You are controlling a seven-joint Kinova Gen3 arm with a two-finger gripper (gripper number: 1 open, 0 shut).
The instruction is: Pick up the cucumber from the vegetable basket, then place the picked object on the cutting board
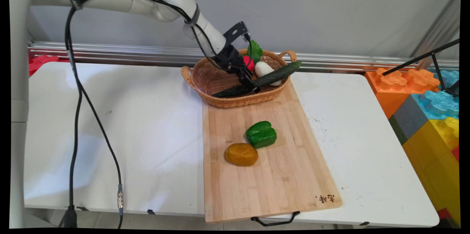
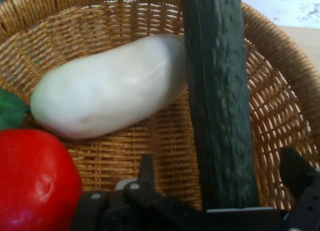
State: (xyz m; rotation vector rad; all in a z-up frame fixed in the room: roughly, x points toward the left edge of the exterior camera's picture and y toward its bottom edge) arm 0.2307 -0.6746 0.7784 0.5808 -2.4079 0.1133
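Markings, cutting board [image 1: 257, 175]: one small dark mark near the front right corner, two or three brush-style characters, apparently burned or printed into the wood; too small to read.
Other surfaces: no readable text, label, brand, number or sign in either view.

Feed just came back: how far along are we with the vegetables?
Out on the cutting board: a green pepper and an orange-brown vegetable. In hand: the gripper is down in the basket, fingers open either side of the cucumber, not closed on it. In the basket besides: a white vegetable and a red one.
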